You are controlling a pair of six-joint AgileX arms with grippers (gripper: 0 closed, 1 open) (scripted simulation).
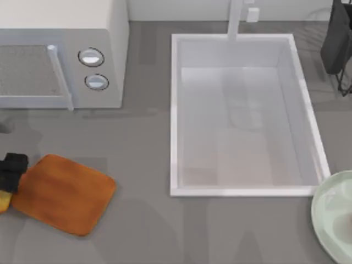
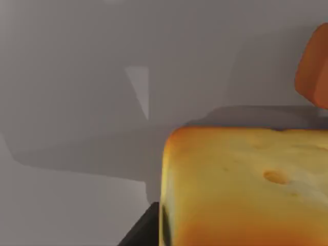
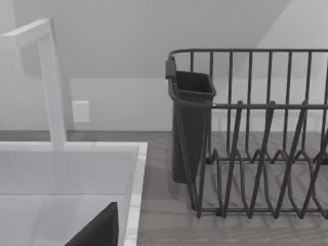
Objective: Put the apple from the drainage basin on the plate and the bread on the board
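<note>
At the table's far left edge my left gripper (image 1: 12, 171) is shut on the bread (image 1: 3, 201), a golden-yellow cube just left of the orange-brown board (image 1: 63, 192). In the left wrist view the bread (image 2: 246, 189) sits close up with one dark finger (image 2: 146, 228) against its side and a corner of the board (image 2: 315, 66) beyond it. The white drainage basin (image 1: 236, 191) has nothing in it. The pale green plate (image 1: 330, 214) is cut off at the lower right edge. The apple on the plate is almost out of view. A dark part of my right gripper (image 3: 97, 230) shows in the right wrist view.
A white microwave (image 1: 60, 33) with two round knobs stands at the back left. A white faucet (image 1: 235, 19) rises behind the basin. A dark wire dish rack (image 3: 256, 133) with a cutlery cup stands at the back right.
</note>
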